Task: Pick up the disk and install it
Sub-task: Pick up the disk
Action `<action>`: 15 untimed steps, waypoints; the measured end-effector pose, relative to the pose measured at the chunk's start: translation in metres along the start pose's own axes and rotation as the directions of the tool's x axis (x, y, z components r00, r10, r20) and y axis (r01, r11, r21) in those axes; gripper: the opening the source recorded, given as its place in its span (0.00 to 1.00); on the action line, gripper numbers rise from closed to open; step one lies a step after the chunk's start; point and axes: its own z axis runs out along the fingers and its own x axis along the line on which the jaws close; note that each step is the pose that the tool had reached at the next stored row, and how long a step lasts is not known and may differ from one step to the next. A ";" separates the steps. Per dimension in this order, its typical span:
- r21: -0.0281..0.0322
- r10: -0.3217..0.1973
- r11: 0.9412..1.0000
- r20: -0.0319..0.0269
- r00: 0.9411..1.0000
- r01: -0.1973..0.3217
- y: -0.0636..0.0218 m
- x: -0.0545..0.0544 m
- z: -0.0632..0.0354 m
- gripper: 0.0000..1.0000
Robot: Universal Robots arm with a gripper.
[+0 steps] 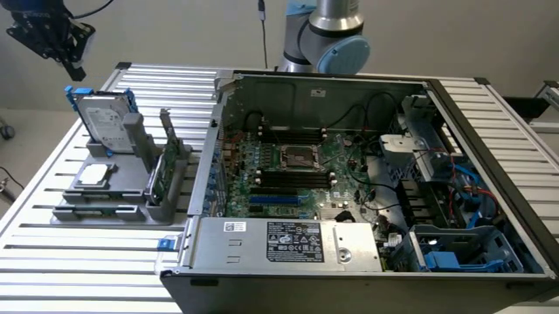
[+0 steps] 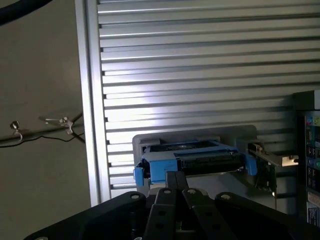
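Blue plastic is seen framing the disk point(image 1: 103, 121), which is stood upright on edge in a grey holder point(image 1: 131, 196) on the slatted metal table point(image 1: 52, 261), at the exterior view's left of the open computer case point(image 1: 229, 82). The gripper point(image 1: 75, 69) is held above the disk and well apart from it, with its fingers point(image 2: 171, 181) brought together and nothing clamped between them. If a descent were made with the jaws shut, the carrier's upper edge would likely be struck and the disk jammed or tipped in its slot. A green circuit card point(image 1: 162, 171) stood nearby in the same holder could be caught by a misaligned approach.
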 end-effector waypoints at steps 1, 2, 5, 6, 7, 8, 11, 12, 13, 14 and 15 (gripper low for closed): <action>0.000 0.000 1.000 0.000 1.000 0.000 0.0000 0.000 0.0000 0.11; 0.000 0.000 1.000 0.000 1.000 0.000 0.0000 0.000 0.0000 0.11; 0.000 0.000 1.000 0.000 1.000 0.000 0.0000 0.000 0.0000 0.11; 0.000 0.000 1.000 0.000 1.000 0.000 0.0000 0.000 0.0000 0.11; 0.000 0.000 1.000 0.000 1.000 0.000 0.0000 0.000 0.0000 0.11; 0.000 0.000 1.000 0.000 1.000 0.000 0.0000 0.000 0.0000 0.11; 0.000 0.000 1.000 0.000 1.000 0.000 0.0000 0.000 0.0000 0.11; 0.000 -0.001 1.000 -0.001 1.000 0.001 0.0002 0.000 0.0000 0.11; -0.001 -0.007 1.000 -0.002 1.000 0.007 0.0004 0.000 0.0001 0.11; -0.002 -0.021 1.000 -0.003 1.000 0.021 0.0004 0.000 0.0000 0.11; -0.003 -0.037 0.999 -0.004 0.999 0.037 0.0005 0.000 0.0000 0.11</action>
